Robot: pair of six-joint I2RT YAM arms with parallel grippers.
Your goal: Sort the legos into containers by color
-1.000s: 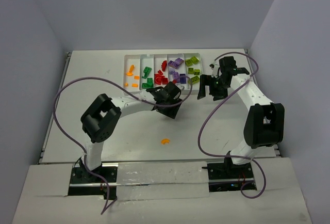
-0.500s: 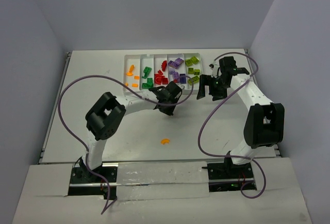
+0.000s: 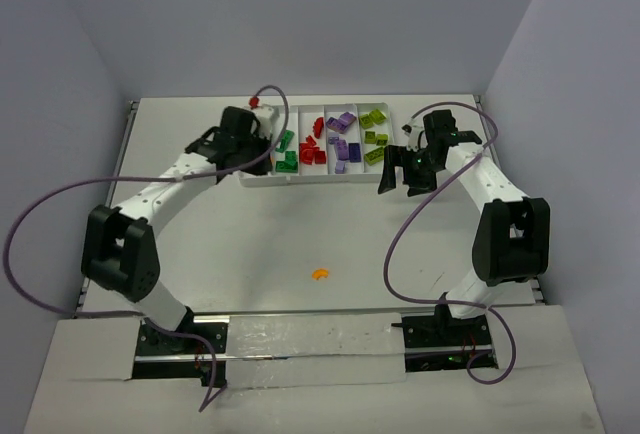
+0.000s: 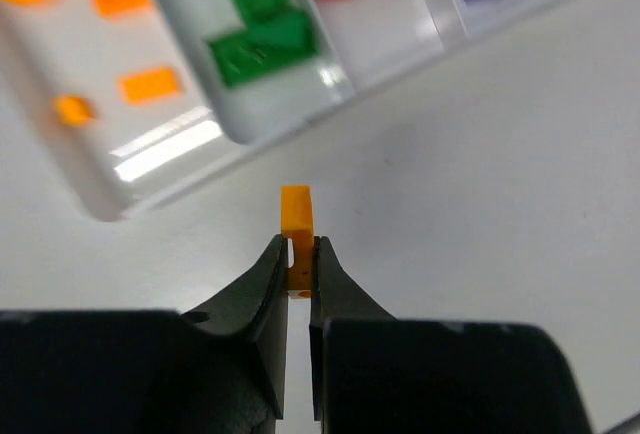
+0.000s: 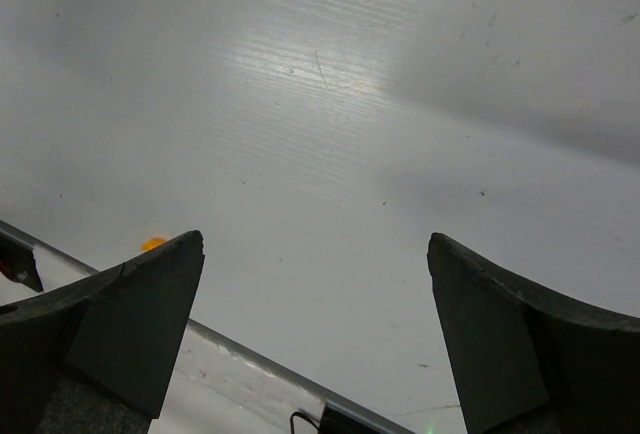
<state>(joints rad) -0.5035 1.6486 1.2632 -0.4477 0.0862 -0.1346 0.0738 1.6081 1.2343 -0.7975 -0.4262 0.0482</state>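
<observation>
Between the black fingertips of the left gripper [image 4: 300, 250], a small orange plastic brick [image 4: 296, 208] is clamped by its lower end only. Most of it stands proud of the jaws, which are closed tight on it. Directly beneath and ahead of the jaws the white table [image 4: 480, 184] is seen, so the brick is judged not yet to be over the flat white plastic tray [image 4: 165, 152], whose near wall lies just beyond the tips. Past that wall, ahead and to the left of the jaws, the leftmost compartment [image 4: 70, 49] is found with loose orange bricks [image 4: 150, 84] in it. Straight ahead, dark green bricks [image 4: 262, 34] are held in the next compartment, with red and purple ones further to the right.

Two faults are to be feared. Because so little of the brick is gripped, it may be pivoted or lost if the wall is brushed. If the jaws are parted where they hang, the brick is likely to be dropped on the table or among the green ones.

Further off, the right gripper [image 3: 398, 170] is held with its jaws wide apart and nothing between them. A curved orange brick [image 3: 320, 274] is seen lying on the table, well apart from the tray.
</observation>
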